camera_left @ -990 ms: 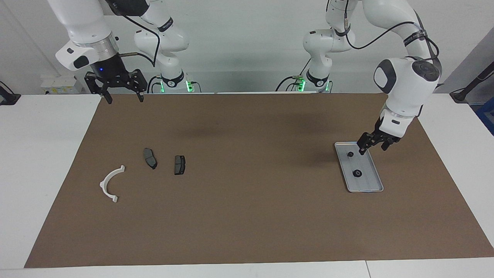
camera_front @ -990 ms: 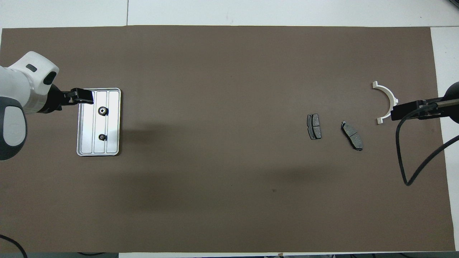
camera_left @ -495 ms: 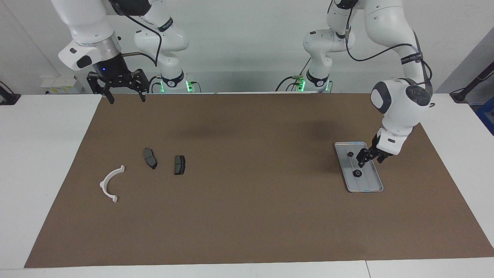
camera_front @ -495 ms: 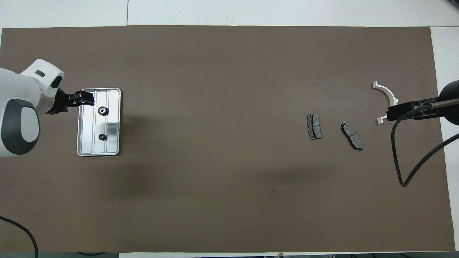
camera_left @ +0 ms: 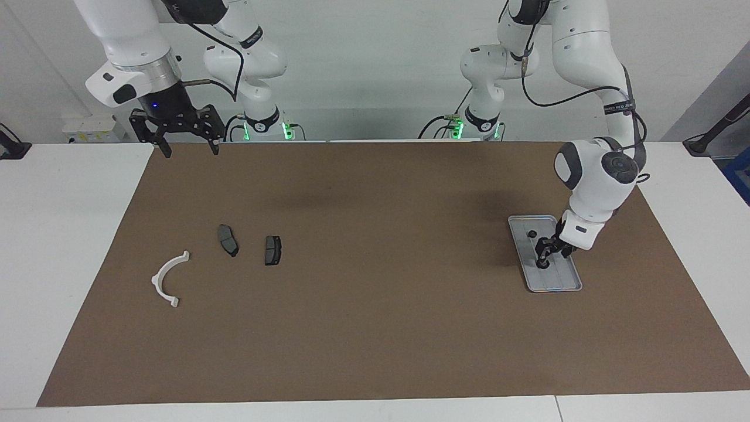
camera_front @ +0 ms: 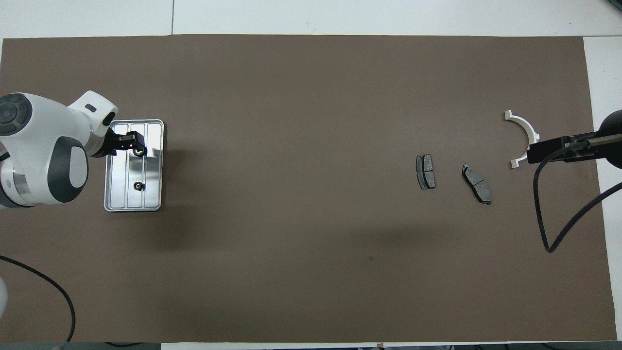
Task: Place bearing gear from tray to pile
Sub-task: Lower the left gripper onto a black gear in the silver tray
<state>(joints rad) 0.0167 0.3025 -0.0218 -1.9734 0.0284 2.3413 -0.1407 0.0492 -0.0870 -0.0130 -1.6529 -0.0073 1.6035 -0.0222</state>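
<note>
The silver tray (camera_left: 559,281) (camera_front: 121,194) lies at the left arm's end of the brown mat. Two small black bearing gears rest in it: one (camera_left: 531,234) (camera_front: 139,185) nearer the robots, the other (camera_left: 542,264) (camera_front: 140,152) farther out. My left gripper (camera_left: 544,257) (camera_front: 137,146) is down in the tray, part open around the farther gear, which still sits on the tray floor. The pile lies at the right arm's end: a white bracket (camera_left: 167,278) (camera_front: 524,131) and two dark pads (camera_left: 228,240) (camera_left: 272,250). My right gripper (camera_left: 191,153) (camera_front: 532,151) waits open, high over the mat's end edge.
The brown mat (camera_left: 375,328) covers most of the white table. A black cable (camera_front: 546,218) hangs from the right arm over the mat's edge. In the overhead view the right gripper overlaps the curve of the bracket.
My left arm has dropped and carried its gripper from over the tray down onto the farther gear, with the fingers drawn in. The right gripper has barely shifted.
</note>
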